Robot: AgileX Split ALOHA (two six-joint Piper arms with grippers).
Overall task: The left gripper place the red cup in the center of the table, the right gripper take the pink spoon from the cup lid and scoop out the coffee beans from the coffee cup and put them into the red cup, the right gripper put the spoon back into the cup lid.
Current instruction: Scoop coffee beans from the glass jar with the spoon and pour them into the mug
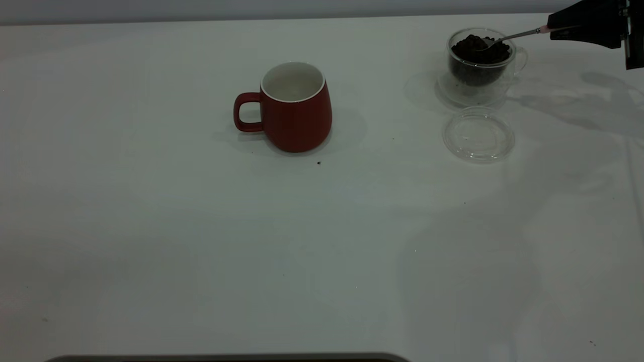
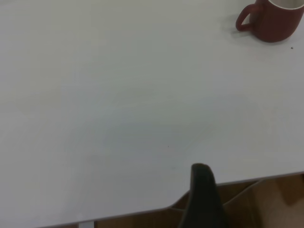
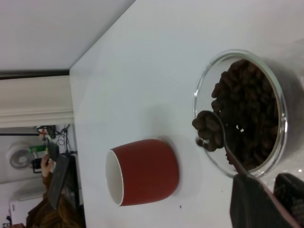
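Note:
The red cup (image 1: 294, 108) stands upright near the table's middle, handle to the left, and looks empty. It also shows in the left wrist view (image 2: 275, 19) and the right wrist view (image 3: 142, 172). The glass coffee cup (image 1: 480, 58) at the far right is full of coffee beans (image 3: 247, 109). My right gripper (image 1: 553, 27) is shut on the pink spoon's handle (image 1: 544, 29). The spoon's bowl (image 3: 209, 128) holds several beans just above the glass cup's rim. The clear cup lid (image 1: 478, 134) lies empty in front of the glass cup. My left gripper (image 2: 204, 190) is parked by the table's edge.
A stray bean (image 1: 319, 162) lies on the white table (image 1: 201, 241) just in front of the red cup. A dark rounded edge (image 1: 226, 358) shows at the table's front. A brown floor (image 2: 266, 204) shows past the table edge.

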